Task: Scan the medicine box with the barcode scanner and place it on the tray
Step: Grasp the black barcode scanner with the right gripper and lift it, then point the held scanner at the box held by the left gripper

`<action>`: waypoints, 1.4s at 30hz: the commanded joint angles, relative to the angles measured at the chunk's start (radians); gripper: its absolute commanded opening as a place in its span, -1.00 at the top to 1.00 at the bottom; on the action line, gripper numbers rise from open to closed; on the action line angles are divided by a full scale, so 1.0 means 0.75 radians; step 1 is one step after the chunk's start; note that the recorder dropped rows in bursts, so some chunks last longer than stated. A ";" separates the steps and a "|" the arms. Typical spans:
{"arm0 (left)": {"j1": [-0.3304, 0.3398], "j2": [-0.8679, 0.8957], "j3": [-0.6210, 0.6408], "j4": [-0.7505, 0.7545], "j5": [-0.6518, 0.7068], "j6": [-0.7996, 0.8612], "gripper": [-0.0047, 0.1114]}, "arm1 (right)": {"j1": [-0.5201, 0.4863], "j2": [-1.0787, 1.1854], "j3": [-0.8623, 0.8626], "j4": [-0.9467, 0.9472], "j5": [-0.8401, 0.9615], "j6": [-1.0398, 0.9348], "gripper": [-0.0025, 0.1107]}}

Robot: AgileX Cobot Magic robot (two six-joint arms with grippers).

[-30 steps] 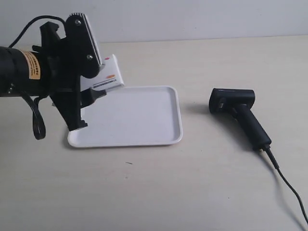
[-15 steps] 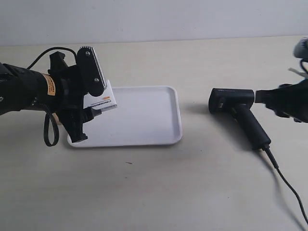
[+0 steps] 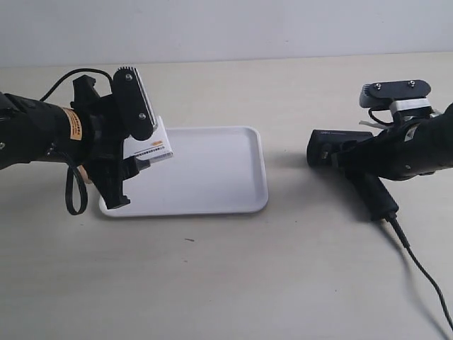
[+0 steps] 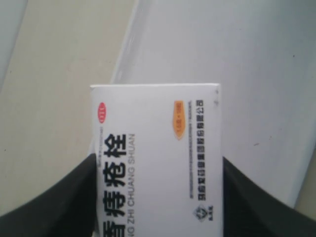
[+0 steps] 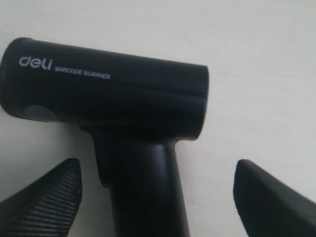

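Observation:
The medicine box (image 3: 150, 146), a white carton with black Chinese lettering, hangs tilted above the near-left end of the white tray (image 3: 212, 170). My left gripper (image 3: 134, 152) is shut on it. The left wrist view shows the box (image 4: 155, 148) pinched between the two dark fingers of the left gripper (image 4: 158, 163), with the tray (image 4: 222, 54) below. The black barcode scanner (image 3: 338, 146) lies on the table to the tray's right. My right gripper (image 5: 156, 170) is open, its fingers either side of the handle of the scanner (image 5: 108, 89) without touching it.
The scanner's black cable (image 3: 425, 276) trails toward the front right corner of the beige table (image 3: 226, 283). The right arm's wrist camera housing (image 3: 395, 92) sits above the scanner. A pale wall runs along the back.
The left gripper lowered the box toward the tray, then held still. The right arm came in from the right edge and now sits over the scanner's handle.

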State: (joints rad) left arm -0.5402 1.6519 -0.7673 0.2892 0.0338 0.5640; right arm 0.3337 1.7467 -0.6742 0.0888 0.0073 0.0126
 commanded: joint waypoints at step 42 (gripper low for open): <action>-0.149 -0.097 -0.005 0.059 0.107 -0.025 0.92 | 0.106 -0.248 -0.041 -0.031 0.256 -0.487 0.96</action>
State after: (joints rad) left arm -0.6451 1.5931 -0.7673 0.3327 0.0988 0.5567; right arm 0.3819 1.5716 -0.7071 0.0740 0.2270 -0.3162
